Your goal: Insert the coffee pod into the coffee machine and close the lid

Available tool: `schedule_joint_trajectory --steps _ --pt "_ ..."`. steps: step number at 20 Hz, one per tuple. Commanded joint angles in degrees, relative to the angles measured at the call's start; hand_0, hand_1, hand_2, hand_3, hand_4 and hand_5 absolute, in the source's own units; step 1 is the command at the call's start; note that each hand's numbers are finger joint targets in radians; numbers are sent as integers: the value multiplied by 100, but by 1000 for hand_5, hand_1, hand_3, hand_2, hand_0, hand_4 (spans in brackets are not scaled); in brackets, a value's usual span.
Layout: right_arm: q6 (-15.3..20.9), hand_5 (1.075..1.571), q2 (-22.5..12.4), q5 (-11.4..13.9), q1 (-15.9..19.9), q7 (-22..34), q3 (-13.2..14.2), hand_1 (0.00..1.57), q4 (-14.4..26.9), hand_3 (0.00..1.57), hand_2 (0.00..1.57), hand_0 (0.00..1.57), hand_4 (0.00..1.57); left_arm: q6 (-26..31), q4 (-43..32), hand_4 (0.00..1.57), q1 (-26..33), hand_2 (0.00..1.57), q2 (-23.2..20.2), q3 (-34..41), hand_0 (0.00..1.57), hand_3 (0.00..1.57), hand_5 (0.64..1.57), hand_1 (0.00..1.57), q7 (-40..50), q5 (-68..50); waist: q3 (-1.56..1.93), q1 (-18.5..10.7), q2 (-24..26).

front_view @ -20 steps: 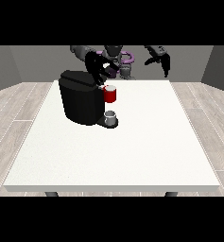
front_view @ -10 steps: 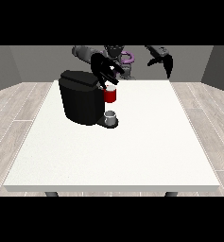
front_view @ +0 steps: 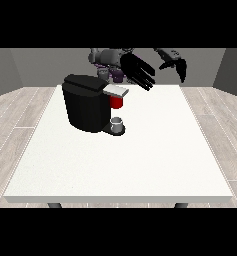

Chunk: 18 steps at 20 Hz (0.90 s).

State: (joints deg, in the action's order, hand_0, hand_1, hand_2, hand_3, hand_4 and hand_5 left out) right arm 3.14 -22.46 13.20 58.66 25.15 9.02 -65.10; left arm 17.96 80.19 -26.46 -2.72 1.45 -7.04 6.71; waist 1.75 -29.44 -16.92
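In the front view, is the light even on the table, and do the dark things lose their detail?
Front view: the white table is lit evenly, without glare; only a faint shadow beside the coffee machine; the machine's black body shows little surface detail; the robot hand at the middle is a dark shape against the grey wall.

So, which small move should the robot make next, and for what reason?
Probably move the hand at the view's left away from the grey lid of the coffee machine, as the lid is already closed. That hand hovers above and just right of the lid, fingers straight, touching nothing. A grey thing sits at the machine's base; I cannot tell whether it is the pod.
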Motion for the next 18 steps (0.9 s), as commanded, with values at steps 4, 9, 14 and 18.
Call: schedule_joint_trajectory --steps 4,9,14,18 --pt "-109 1571 520 -320 664 -965 -143 0 -15 0 0 0 0 181 51 328 -357 0 -226 182 0 0 1571 0 27 -172 -175 -287 -424" --pt "157 1571 758 -169 1020 -1279 -200 0 402 0 0 0 101 212 99 349 -513 0 -270 253 0 0 1571 0 209 -270 -178 -241 -503" --pt "-14 1571 1089 -254 942 -1650 -373 0 603 0 0 0 0 67 149 248 -160 0 -169 173 0 0 1571 0 56 -156 -178 99 -243" --pt "8 1571 1561 -296 353 -2343 -614 0 420 0 0 0 172 122 214 266 423 0 -134 180 0 0 1571 0 136 -263 -176 342 248"
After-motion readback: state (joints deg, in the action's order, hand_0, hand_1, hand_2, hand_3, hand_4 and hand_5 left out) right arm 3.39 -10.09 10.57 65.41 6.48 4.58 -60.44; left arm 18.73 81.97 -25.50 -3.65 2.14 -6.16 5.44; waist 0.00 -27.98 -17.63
